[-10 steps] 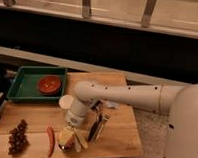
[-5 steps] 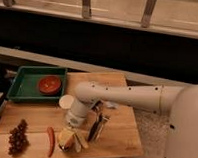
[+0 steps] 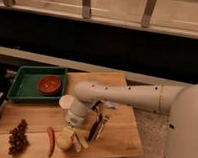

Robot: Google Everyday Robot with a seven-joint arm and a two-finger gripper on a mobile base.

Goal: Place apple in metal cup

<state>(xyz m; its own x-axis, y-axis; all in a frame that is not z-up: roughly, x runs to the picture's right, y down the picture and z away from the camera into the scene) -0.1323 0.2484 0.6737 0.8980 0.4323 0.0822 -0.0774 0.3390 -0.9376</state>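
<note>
The scene is lit warmly and rather dimly from above, leaving the table [image 3: 115,129] yellow-brown. A dark band of shadow is cast across the background. The whole view is soft and blurred; edges are smeared. The hand [image 3: 72,136], low over the table, is seen only indistinctly.

The robot's white arm [image 3: 126,96] crosses the wooden table [image 3: 117,139] and blocks the middle of it, leaving only part of the white cup [image 3: 65,102] visible behind its wrist. The gripper [image 3: 72,138] hangs low over the apple [image 3: 65,139], covering the fruit's right side, so contact between the two cannot be told. The metal cup cannot be made out; dark shiny objects [image 3: 97,126] beside the wrist are too blurred to identify. The table's front edge, the grapes' [image 3: 18,137] lower end and the robot's body [image 3: 187,128] are cut off by the frame.
</note>
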